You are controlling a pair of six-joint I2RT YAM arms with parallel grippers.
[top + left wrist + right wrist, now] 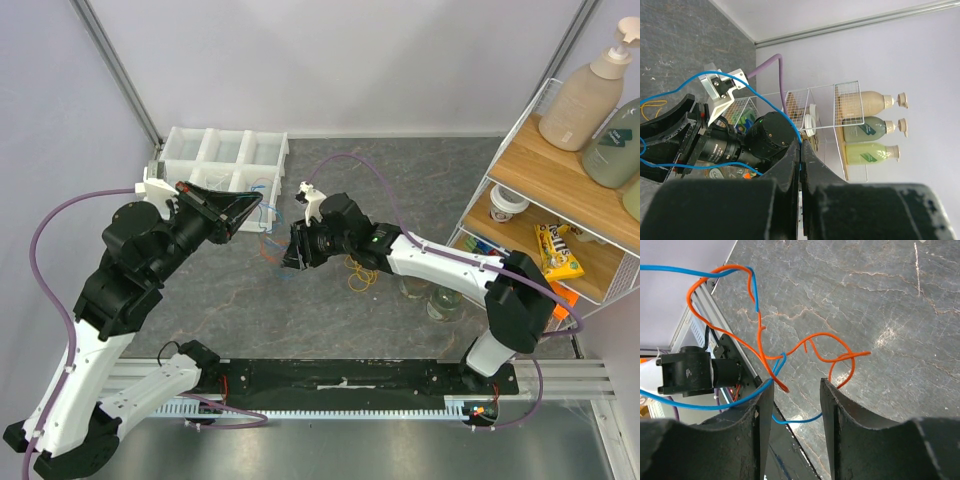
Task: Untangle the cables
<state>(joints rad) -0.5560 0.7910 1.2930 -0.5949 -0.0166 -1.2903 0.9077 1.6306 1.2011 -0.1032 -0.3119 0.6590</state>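
My left gripper (250, 211) is shut on a thin blue cable (771, 105) and holds it above the table; the jaws pinch it at their tips (801, 149). The blue cable runs across to my right gripper (289, 258), which is open. In the right wrist view the blue cable (796, 420) drapes over the left finger (764, 392) and crosses the gap between the jaws (796, 386). An orange cable (760, 330) is twisted round the blue one just ahead of the fingers and hangs above the table. A yellow loop (360, 276) lies on the table by the right arm.
A white compartment bin (225, 150) stands at the back left, close behind the left gripper. A wire shelf rack (560, 200) with bottles, a tub and snack packs stands at the right. Glass jars (432, 297) sit under the right forearm. A black rail (340, 380) runs along the near edge.
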